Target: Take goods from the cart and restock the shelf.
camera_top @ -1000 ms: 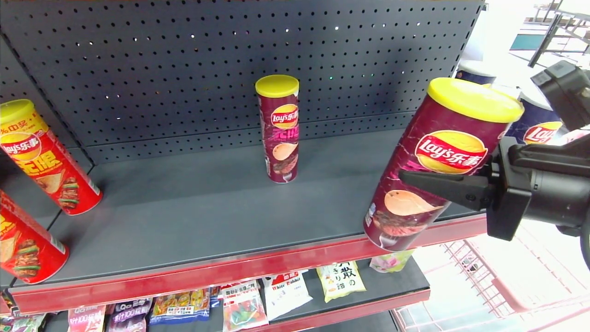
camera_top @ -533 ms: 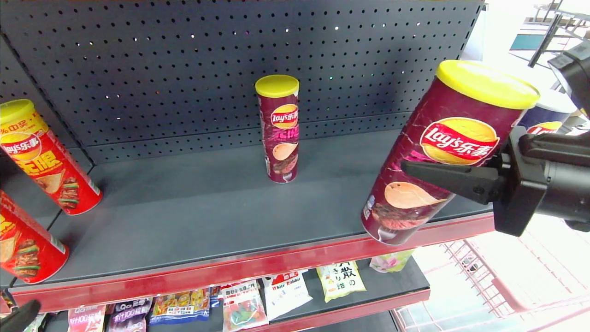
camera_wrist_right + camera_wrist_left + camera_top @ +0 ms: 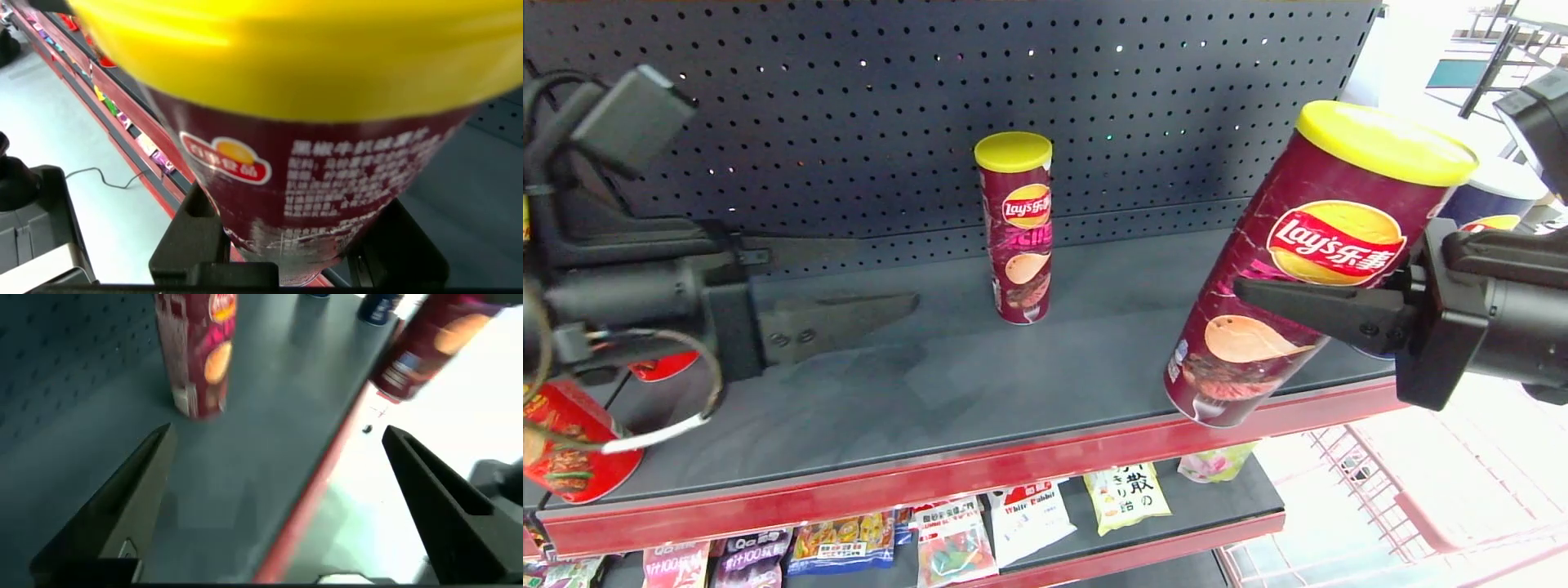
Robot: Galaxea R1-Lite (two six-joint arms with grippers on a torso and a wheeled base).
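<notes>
A maroon chips can [image 3: 1307, 269] with a yellow lid hangs tilted at the right end of the dark shelf [image 3: 915, 384], its base just above the red front lip. My right gripper [image 3: 1274, 286] is shut on its middle; in the right wrist view the can [image 3: 327, 188] sits between that gripper's [image 3: 302, 245] black fingers. A matching can [image 3: 1015, 229] stands upright near the pegboard. My left gripper [image 3: 898, 278] is held over the shelf's left part, open and holding nothing. From the left wrist, that gripper [image 3: 278, 433] points toward the standing can [image 3: 196, 355] and the held can [image 3: 429, 343].
Red chips cans [image 3: 564, 445] stand on the shelf's left end, partly behind my left arm. Blue cans [image 3: 1494, 204] stand behind the right gripper. Snack packets [image 3: 1029, 518] fill the lower shelf. A red wire cart [image 3: 1380, 490] is at the lower right.
My left arm has come in from the left and now reaches over the shelf with open fingers. The right gripper lifted the held can slightly and has since barely moved.
</notes>
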